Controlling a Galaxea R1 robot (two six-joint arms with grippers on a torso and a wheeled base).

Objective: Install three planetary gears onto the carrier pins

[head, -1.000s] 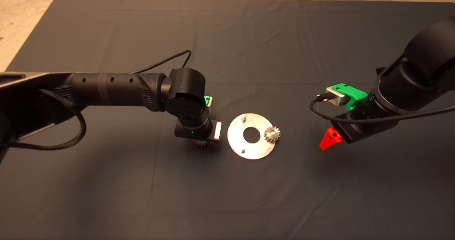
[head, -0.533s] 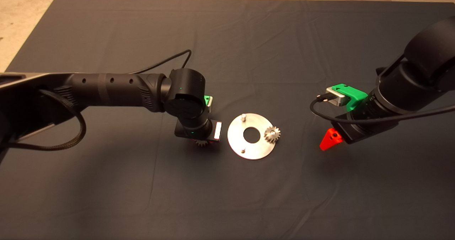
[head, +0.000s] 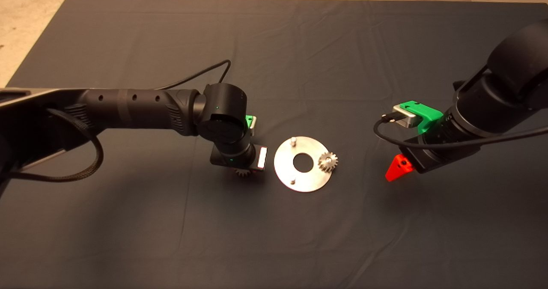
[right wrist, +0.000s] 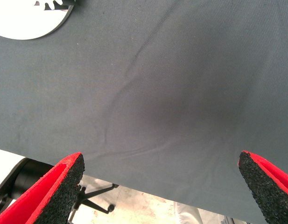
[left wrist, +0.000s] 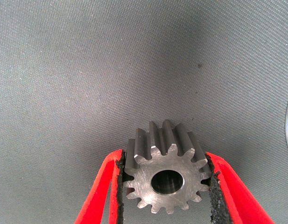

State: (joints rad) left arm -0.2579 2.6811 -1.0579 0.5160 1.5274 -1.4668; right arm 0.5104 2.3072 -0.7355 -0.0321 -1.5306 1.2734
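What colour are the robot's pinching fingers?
Red fingers with black pads, clearest in the left wrist view.

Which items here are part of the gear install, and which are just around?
In the job:
carrier disc
two bare pins
mounted gear
gear in left pincer

Just around:
dark mat
right pincer, open, idle

dark mat [head: 299, 45] spread flat under everything, few light creases. pale floor [head: 25, 19] past its edges. black wheeled base [right wrist: 94, 198] on floor beyond mat edge.
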